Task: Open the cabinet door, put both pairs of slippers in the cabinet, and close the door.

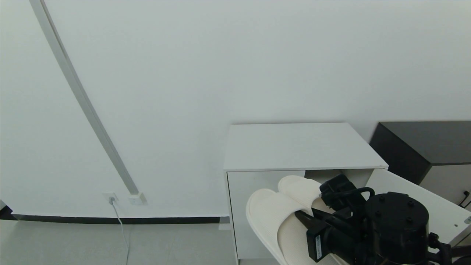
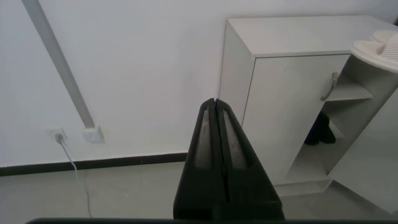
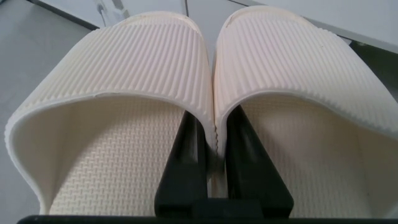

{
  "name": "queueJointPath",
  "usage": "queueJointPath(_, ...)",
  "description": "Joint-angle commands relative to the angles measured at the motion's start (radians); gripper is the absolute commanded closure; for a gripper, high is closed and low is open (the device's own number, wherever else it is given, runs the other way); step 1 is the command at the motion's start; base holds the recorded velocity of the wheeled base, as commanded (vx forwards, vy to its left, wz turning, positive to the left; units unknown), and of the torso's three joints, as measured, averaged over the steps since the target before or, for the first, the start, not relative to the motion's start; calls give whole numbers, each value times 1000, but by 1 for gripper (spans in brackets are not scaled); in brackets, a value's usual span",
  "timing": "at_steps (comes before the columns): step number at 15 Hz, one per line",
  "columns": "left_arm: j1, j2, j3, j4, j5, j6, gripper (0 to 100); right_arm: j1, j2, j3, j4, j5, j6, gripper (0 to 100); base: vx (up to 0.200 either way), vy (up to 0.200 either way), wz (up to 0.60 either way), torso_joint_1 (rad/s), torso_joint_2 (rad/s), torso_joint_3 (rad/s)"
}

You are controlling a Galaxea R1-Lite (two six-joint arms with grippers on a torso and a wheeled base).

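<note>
A pair of cream ribbed slippers (image 1: 274, 217) hangs in front of the white cabinet (image 1: 298, 147), toes toward it. My right gripper (image 1: 307, 221) is shut on them. In the right wrist view its fingers (image 3: 186, 155) pinch the two touching inner walls of the slippers (image 3: 155, 68). The cabinet's left door (image 1: 254, 206) is closed and its right door (image 1: 412, 206) is swung open. The left wrist view shows the shelves (image 2: 348, 93) inside, something dark (image 2: 322, 130) lower down, and the slippers (image 2: 380, 48) at the opening's top. My left gripper (image 2: 216, 143) is shut and empty, well left of the cabinet.
A black cabinet (image 1: 423, 147) stands right of the white one, behind the open door. On the wall to the left are a slanted cable duct (image 1: 84, 103) and a socket with a cord (image 1: 111, 199) running down to the grey floor (image 1: 110, 243).
</note>
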Motion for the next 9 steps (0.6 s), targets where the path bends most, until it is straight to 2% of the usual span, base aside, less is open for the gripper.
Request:
queueJointPath(1, 1, 1, 0, -1, 0, 0, 100, 1, 2, 0, 0, 0, 0, 100, 0, 0, 0, 0, 0, 0)
queueJointPath(6, 1, 1, 0, -1, 0, 0, 100, 2, 3, -1, 0, -16, 0, 100, 0, 0, 0, 0, 0, 0)
queueJointPath(9, -1, 1, 0, 1, 0, -2, 100, 2, 3, -1, 0, -16, 0, 100, 0, -200, 0, 1, 2, 4)
